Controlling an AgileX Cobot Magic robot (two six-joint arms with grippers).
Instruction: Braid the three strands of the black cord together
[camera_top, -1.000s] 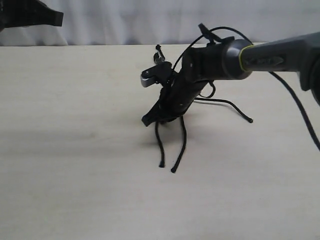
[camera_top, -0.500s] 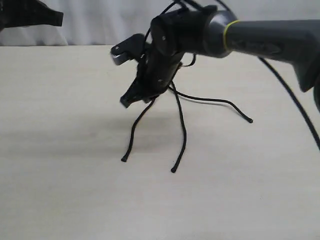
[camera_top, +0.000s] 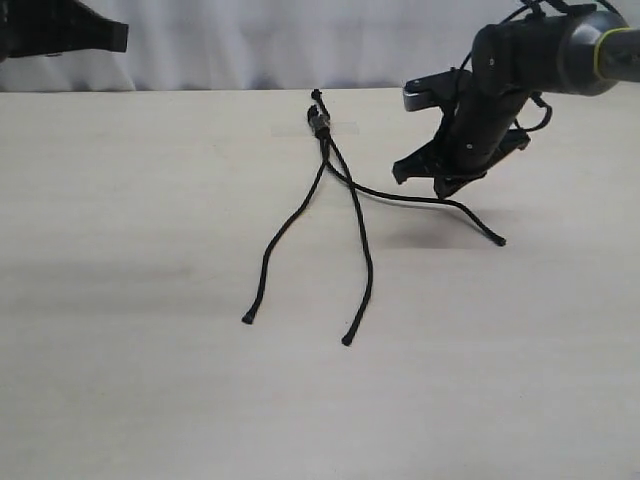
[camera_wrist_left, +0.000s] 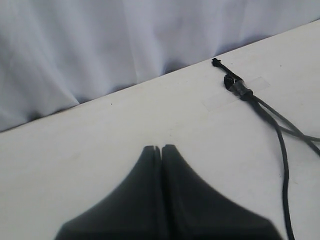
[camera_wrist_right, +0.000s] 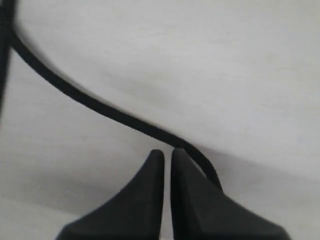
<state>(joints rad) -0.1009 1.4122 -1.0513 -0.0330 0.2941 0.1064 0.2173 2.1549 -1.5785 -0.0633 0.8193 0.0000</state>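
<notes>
- The black cord (camera_top: 327, 152) lies on the table (camera_top: 150, 380), with its knotted end (camera_top: 319, 121) far and under clear tape (camera_wrist_left: 235, 93).
- Its three strands (camera_top: 361, 225) fan nearward.
- The right strand (camera_top: 497, 238) is in full view near the right gripper (camera_wrist_right: 163, 152), which has its jaws pressed together beside the strand.
- The left gripper (camera_wrist_left: 161, 148) is cut off at far left, closed and empty.
</notes>
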